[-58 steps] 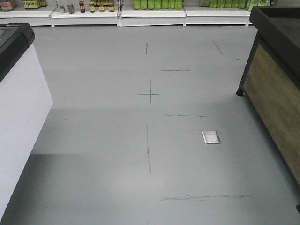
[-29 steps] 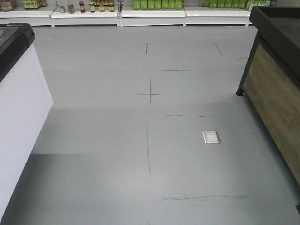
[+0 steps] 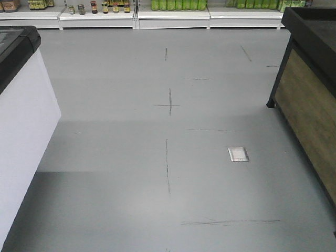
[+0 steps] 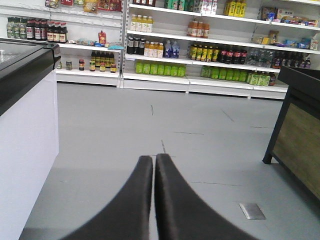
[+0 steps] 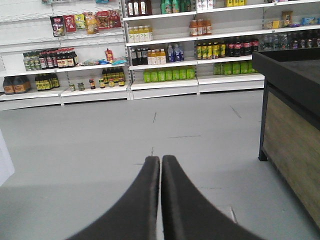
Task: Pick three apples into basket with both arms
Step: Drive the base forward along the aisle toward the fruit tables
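On the left stands a white freezer (image 3: 23,126) with a black lid. The left gripper (image 4: 153,162) hangs over the grey floor (image 3: 121,157), fingers pressed together, holding nothing. In the middle there's a metal floor plate (image 3: 238,154), with stocked shelves (image 4: 200,45) behind. The right gripper (image 5: 160,162) is likewise closed and empty, a wood-sided stand (image 3: 310,110) off to its right. The apples and basket are out of every view.

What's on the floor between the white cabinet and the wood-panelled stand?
Only grey floor with thin dark lines and a small metal plate nearer the stand, shown in the front view.
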Robot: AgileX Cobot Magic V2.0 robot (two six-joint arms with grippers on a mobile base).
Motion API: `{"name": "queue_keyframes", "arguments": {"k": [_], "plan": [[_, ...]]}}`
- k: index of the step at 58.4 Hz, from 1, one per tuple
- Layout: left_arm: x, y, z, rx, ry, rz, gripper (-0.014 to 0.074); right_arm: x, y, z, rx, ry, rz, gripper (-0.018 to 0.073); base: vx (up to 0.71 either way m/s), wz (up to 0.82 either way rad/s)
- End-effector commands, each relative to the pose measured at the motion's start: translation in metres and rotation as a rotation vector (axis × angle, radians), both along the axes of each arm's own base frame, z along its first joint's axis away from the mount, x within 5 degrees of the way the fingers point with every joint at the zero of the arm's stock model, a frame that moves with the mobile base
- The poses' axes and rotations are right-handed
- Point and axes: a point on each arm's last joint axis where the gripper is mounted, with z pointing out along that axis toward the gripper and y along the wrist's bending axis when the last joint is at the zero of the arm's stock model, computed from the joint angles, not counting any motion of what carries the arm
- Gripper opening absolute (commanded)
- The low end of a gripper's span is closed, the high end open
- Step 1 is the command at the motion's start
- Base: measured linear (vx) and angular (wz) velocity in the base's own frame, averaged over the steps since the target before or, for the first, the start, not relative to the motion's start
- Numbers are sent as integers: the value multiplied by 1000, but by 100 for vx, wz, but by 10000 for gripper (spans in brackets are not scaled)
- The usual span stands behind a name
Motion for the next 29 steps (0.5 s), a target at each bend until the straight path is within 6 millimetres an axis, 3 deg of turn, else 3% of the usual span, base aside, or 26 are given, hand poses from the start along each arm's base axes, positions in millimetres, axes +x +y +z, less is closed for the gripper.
{"name": "queue_keyframes", "arguments": {"k": [1,29], "plan": [[-2,0,16,-15,-107,-6,-6,0,1,3,-13,-71,11,-6,1,5],[-2,0,16,-15,-107,-6,-6,0,1,3,-13,-71,11,-6,5,5]]}}
